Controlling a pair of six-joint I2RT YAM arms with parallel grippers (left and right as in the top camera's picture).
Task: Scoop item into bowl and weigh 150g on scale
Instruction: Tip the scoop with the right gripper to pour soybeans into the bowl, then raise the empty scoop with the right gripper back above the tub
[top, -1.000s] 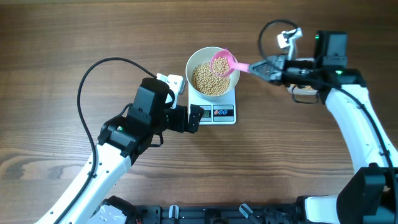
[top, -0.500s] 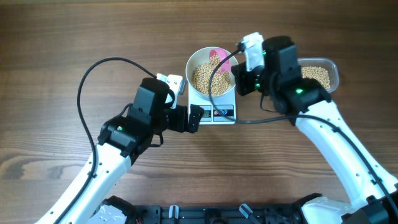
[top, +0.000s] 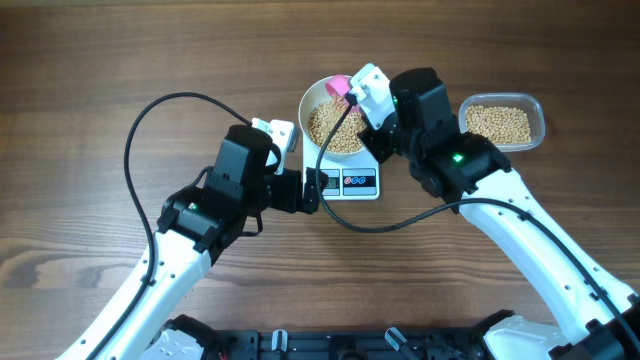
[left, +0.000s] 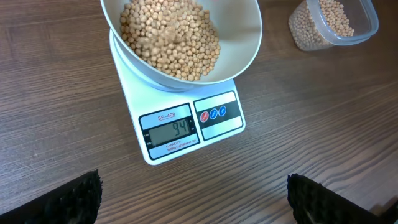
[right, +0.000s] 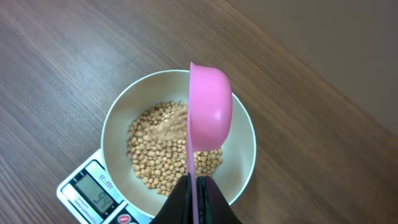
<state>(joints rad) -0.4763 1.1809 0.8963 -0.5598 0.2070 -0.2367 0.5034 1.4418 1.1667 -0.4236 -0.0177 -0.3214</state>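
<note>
Table: a brown wooden table (top: 90, 90) with long streaked grain, matte, filling every view.
Right arm: white tubular links with black joint housings; it reaches in from 5 o'clock and covers the bowl's 3 o'clock side in the overhead view.
Left arm: the same build, coming from 7 o'clock, its black wrist just beside the scale at 9 o'clock.
Bowl: a round plain white bowl (left: 239, 37) with smooth glossy walls, standing on the scale's platform and overhanging it.
Scale: a small white square-ish plastic kitchen scale (left: 134, 102) with a grey display and a dark button panel along its near edge; the display shows 94.
Tub: a clear rectangular plastic tub (top: 538, 113) with rounded corners, at 3 o'clock of the bowl and apart from it, part filled with beans.
Scoop: a smooth pink plastic scoop (right: 211, 109) with a rounded cup, tipped on its side above the bowl's middle.
Right gripper: the right gripper (right: 194, 186) is clamped tight on the scoop's thin handle.
Left gripper: the left gripper (left: 193, 200) stands spread wide with nothing between its ridged black fingers (left: 56, 199).
Beans: small round tan-beige beans (left: 171, 37), matte and pea-like, heaped in the bowl; a blurred stream hangs under the scoop's lip.
</note>
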